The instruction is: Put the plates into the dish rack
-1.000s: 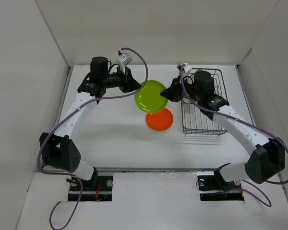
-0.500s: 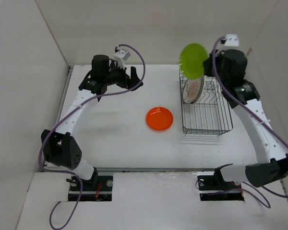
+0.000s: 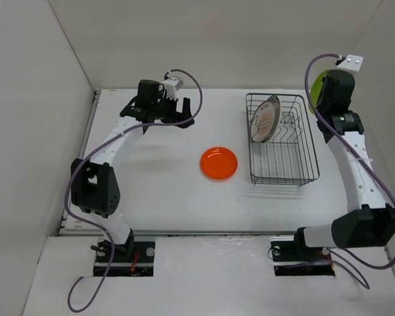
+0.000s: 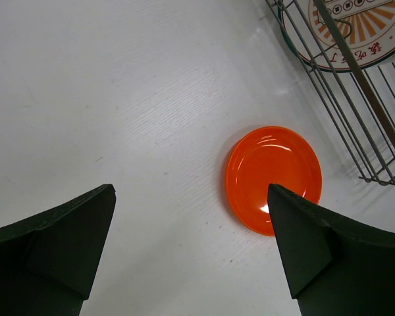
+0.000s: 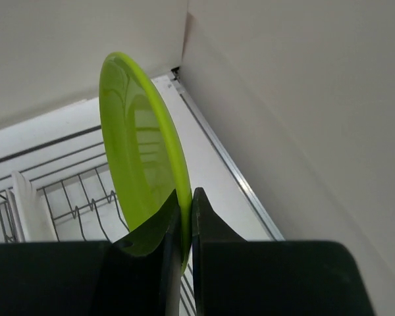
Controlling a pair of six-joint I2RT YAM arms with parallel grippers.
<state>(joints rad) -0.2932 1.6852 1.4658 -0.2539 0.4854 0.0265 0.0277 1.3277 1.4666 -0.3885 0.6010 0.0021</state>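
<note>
The dark wire dish rack (image 3: 283,182) stands at the right, and a white plate with an orange pattern (image 3: 264,119) is upright in its far left slots. An orange plate (image 3: 218,163) lies flat on the table left of the rack. My right gripper (image 5: 186,197) is shut on the rim of the lime green plate (image 5: 141,151), held on edge high above the rack's far right corner, close to the right wall. In the top view only a sliver of the green plate (image 3: 315,80) shows behind the arm. My left gripper (image 4: 189,191) hangs open and empty, above the table left of the orange plate (image 4: 274,179).
White walls enclose the table on three sides, and the right wall (image 5: 303,99) is close beside the held plate. In the left wrist view the rack's wires (image 4: 357,74) and the patterned plate (image 4: 345,29) fill the upper right corner.
My right arm carried the green plate from the table's middle up and right, above the rack's far right corner. My left gripper let go of it, opened wide and drew back left.
</note>
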